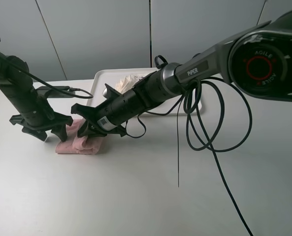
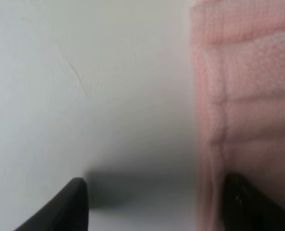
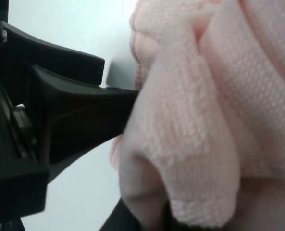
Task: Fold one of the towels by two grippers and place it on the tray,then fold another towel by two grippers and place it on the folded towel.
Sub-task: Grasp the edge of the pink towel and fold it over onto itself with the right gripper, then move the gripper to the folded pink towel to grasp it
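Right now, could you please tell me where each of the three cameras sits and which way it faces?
Exterior high: mounted above, looking down on the white table, the tray and both arms.
Left wrist: on the left arm, aimed down past the open left hand at the table and the pink towel; two fingertips show.
Right wrist: on the right arm, close up on the right hand shut on pink towel folds.
Shared: all three views show the pink towel.
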`<state>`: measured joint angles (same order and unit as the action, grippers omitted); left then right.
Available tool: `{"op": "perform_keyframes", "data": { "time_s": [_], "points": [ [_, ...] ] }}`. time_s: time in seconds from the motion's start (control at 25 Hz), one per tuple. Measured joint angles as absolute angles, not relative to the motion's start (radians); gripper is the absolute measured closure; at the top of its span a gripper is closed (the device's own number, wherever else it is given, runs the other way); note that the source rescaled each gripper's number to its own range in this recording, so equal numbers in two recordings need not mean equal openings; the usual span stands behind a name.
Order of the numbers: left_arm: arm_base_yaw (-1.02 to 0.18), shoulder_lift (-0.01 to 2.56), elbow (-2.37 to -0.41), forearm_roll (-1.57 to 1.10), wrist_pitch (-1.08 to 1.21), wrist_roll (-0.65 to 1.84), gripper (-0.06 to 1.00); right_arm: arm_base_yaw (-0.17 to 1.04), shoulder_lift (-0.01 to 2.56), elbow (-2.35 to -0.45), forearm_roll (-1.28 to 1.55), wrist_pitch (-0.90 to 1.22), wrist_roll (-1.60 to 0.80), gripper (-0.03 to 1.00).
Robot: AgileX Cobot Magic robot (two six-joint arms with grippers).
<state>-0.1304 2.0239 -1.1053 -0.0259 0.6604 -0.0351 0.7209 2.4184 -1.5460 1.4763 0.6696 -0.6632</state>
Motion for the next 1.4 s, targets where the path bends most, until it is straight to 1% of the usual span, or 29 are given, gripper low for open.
{"op": "perform_keyframes", "data": {
  "time_s": [0.6, 0.64, 0.68, 0.88, 0.96, 1.12, 1.4],
  "points": [
    [-0.13, 1.989, -1.381, 0.0, 0.935, 0.0, 0.14, 0.721, 2.418, -1.546, 1.502, 0.666, -0.664, 0.91],
    [-0.13, 1.989, -1.394, 0.0, 0.945, 0.005, 0.14, 0.721, 2.418, -1.546, 1.52, 0.666, -0.664, 0.88],
    [-0.13, 1.989, -1.405, 0.0, 0.952, 0.008, 0.14, 0.721, 2.42, -1.546, 1.542, 0.669, -0.665, 0.82],
    [-0.13, 1.989, -1.435, 0.0, 0.962, 0.022, 0.14, 0.721, 2.42, -1.546, 1.626, 0.733, -0.729, 0.49],
    [-0.13, 1.989, -1.439, 0.005, 0.962, 0.029, 0.14, 0.721, 2.42, -1.546, 1.635, 0.762, -0.757, 0.42],
    [-0.13, 1.989, -1.439, 0.013, 0.962, 0.032, 0.14, 0.719, 2.42, -1.546, 1.634, 0.795, -0.776, 0.37],
    [-0.13, 1.989, -1.439, 0.024, 0.963, 0.036, 0.14, 0.656, 2.402, -1.546, 1.57, 0.849, -0.768, 0.37]
  ]
}}
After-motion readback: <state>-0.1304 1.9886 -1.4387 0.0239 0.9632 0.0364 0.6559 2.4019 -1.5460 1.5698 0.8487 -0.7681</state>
